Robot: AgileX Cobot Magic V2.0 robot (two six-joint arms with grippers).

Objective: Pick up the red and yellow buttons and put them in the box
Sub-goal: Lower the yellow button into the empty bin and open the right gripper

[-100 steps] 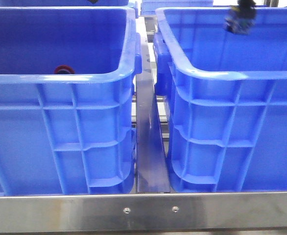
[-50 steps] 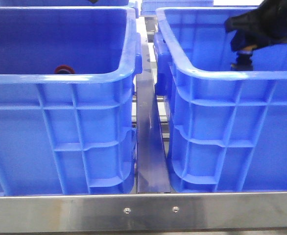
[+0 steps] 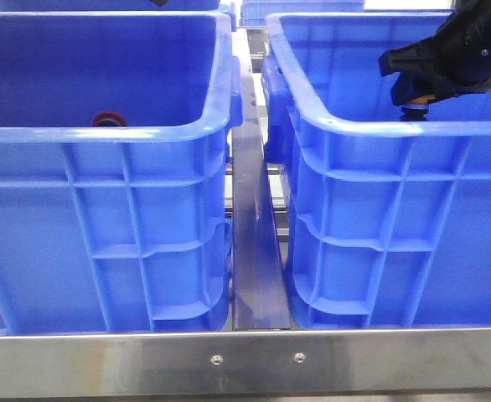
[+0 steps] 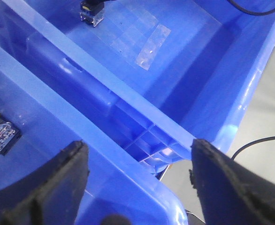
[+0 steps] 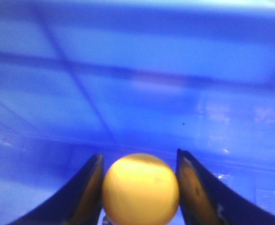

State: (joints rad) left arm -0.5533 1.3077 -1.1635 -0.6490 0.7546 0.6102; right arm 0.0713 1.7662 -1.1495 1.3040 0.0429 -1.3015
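Front cam sits low, facing forward at two blue crates (image 3: 103,234) side-on. Left wrist cam looks steeply down over both rims from above. Right wrist cam's jammed close inside one crate (image 5: 137,70).

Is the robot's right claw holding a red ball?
No, the right gripper has its fingers closed around a round yellow button, not a red one.

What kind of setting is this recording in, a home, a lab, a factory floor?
Probably an industrial or lab sorting station: two deep blue plastic crates sit side by side on a bare steel frame, and the right gripper holds a yellow push button.
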